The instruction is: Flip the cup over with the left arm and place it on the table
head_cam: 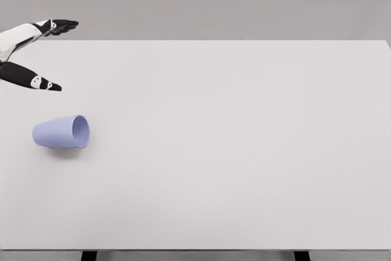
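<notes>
Handling: likely light and stiff, a thin-walled cup (pixel 61 132), prone to rolling on its side if nudged; smooth wall probably a bit slippery under hard fingertips.
Grasp site: best judged around the mid-body, thumb on one side and fingers on the other, clear of the rim, so a wrist turn can bring the mouth up.
Look: pale lavender-blue, tapered, plain, no handle; wider open mouth, narrower closed base.
Pose: lying on its side, mouth facing right and slightly toward the camera, base pointing left; faint shadow beneath.
Location: resting on the white table (pixel 244 151), near the left edge, about midway between far and near edges.
Left hand (pixel 38 53): entering at upper left, above and behind the cup, well apart from it, touching nothing.
Fingers: spread wide, upper digits (pixel 61 25) reaching right, lower digit (pixel 43 83) angled down-right, broad gap between, holding nothing.
Right arm: out of view.
Stage: approach only; cup not yet grasped, flip not begun.
Risk: cup rolling away on first contact; pinch near the rim likely to slip or tip it.
</notes>
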Controlling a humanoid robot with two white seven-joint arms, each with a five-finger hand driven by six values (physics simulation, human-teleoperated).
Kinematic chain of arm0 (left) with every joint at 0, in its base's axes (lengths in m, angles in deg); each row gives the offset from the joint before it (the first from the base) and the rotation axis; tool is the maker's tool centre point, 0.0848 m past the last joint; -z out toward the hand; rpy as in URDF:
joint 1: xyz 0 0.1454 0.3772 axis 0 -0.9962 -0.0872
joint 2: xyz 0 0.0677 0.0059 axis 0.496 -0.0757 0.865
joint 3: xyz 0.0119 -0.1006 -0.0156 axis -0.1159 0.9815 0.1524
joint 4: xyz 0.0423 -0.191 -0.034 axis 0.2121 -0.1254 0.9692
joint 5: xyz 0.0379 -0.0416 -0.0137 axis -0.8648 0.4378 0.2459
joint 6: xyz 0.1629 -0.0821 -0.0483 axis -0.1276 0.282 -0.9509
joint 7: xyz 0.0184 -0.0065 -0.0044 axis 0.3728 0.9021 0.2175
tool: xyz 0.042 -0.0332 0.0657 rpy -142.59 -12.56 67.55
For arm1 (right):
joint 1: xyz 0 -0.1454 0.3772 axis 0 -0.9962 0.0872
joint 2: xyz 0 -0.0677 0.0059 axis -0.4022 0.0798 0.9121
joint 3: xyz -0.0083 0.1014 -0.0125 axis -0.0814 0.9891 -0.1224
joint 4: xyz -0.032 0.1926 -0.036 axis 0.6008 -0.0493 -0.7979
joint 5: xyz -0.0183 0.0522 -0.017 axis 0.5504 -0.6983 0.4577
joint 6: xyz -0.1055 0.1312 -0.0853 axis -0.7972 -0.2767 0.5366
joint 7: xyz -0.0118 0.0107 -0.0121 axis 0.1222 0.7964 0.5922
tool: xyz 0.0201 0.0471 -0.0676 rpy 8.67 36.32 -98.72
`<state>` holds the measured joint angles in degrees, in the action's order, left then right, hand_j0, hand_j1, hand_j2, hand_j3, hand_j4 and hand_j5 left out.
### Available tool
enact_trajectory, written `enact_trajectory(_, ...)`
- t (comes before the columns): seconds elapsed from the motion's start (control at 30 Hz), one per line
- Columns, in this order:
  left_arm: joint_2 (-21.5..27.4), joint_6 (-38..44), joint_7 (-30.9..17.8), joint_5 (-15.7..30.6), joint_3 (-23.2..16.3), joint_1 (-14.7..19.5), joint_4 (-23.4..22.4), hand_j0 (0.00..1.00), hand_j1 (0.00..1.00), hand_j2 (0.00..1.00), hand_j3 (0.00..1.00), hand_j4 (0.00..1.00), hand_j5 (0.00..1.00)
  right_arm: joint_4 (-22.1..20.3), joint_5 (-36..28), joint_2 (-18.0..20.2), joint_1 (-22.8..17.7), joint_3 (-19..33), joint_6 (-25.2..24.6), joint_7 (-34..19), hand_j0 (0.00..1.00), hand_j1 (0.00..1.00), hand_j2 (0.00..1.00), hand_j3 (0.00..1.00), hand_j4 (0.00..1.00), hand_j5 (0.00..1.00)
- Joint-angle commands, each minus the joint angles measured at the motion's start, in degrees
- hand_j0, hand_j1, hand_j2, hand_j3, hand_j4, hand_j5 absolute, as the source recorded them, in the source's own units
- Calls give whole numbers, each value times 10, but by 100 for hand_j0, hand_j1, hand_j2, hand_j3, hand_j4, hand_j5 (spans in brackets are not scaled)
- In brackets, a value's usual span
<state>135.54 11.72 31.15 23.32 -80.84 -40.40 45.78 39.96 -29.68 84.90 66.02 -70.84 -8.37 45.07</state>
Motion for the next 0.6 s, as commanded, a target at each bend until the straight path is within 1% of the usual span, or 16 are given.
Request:
enact_trajectory(0.0,-6,53,-5,3,-34,-1,1,100,100,100,100,100,100,0,0,0,-1,0,0,0,100,100,100,100,100,100)
enact_trajectory(0.03,8,54,-5,3,-40,-2,1,100,100,100,100,100,100,0,0,0,0,0,0,0,100,100,100,100,100,100)
enact_trajectory(0.07,29,54,-5,3,-59,-1,1,100,100,100,100,100,100,0,0,0,-1,0,0,0,100,100,100,100,100,100)
enact_trajectory(0.1,39,58,-5,3,-66,-1,2,100,100,100,100,100,100,0,0,0,-1,0,0,0,100,100,100,100,100,100)
enact_trajectory(0.2,58,60,-5,0,-73,-1,2,100,100,100,100,100,100,0,0,0,-1,0,0,0,100,100,100,100,100,100)
enact_trajectory(0.27,75,60,-5,0,-93,0,2,100,100,100,100,100,100,0,0,0,0,0,0,0,100,100,100,100,100,100)
enact_trajectory(0.3,80,61,-5,-2,-94,-1,2,100,100,100,100,100,100,0,0,0,-1,0,0,0,100,100,100,100,100,100)
enact_trajectory(0.4,80,62,-5,-38,-115,-1,2,100,100,100,100,100,100,0,0,0,-1,0,0,0,100,100,100,100,100,100)
enact_trajectory(0.57,78,62,-5,-78,-131,-3,2,100,100,100,100,100,100,0,0,0,-1,0,0,0,100,100,100,100,100,100)
